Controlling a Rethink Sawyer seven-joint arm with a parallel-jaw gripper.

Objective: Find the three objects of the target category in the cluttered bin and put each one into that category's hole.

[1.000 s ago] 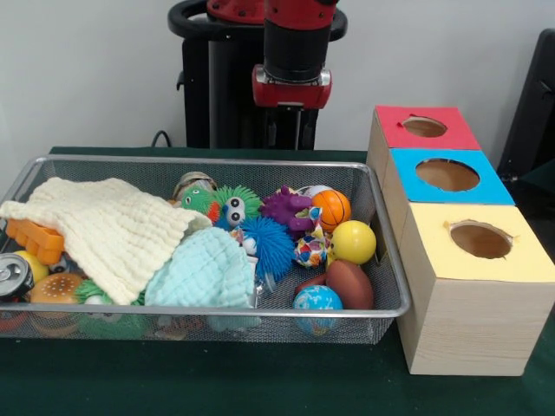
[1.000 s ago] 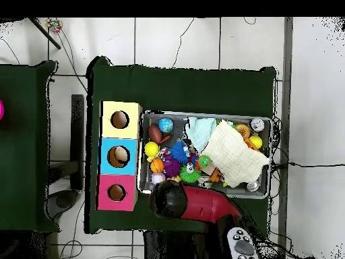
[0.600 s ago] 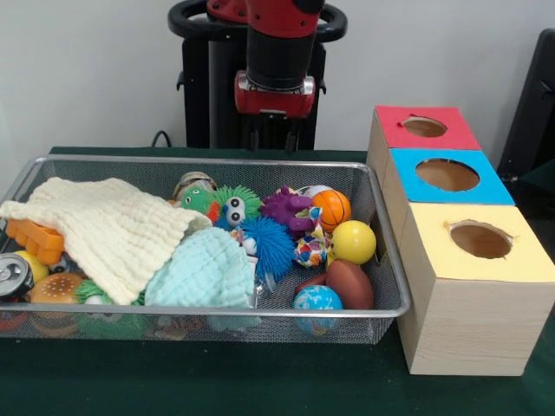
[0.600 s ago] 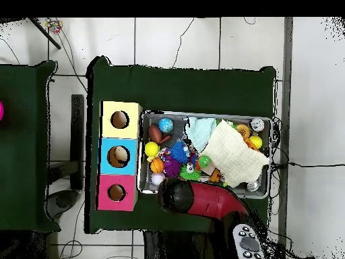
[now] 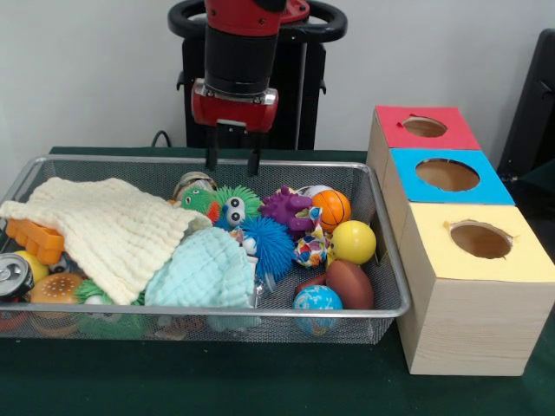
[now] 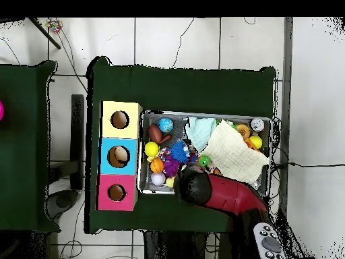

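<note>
Claw: your claw [image 5: 231, 161] hangs empty with its two fingers fully parted, tips just above the far rim of the wire bin [image 5: 392, 286], over the green spiky toy [image 5: 218, 201].
Shift from earlier: a second ago the claw stood further toward the boxes at about the same height; it has since slid sideways along the bin's far rim.
Likely reason: you appear to be lining up a pick among the toys, though the target category is not shown.
Balls: orange basketball [image 5: 331, 208], yellow ball [image 5: 353, 241], brown football [image 5: 349, 283] and globe ball [image 5: 317, 301] lie bunched at the bin end nearest the boxes.
Covers: a cream cloth [image 5: 104, 230] and a pale blue cloth [image 5: 204, 270] drape over the other end, hiding what lies beneath.
Partly buried: soda can [image 5: 12, 276], orange block [image 5: 33, 239], toy burger [image 5: 54, 290].
Holes: red box [image 5: 423, 127], blue box [image 5: 447, 176] and yellow box [image 5: 479, 243] stand in a row on the tabletop [image 5: 217, 381] beside the bin, each hole open.
</note>
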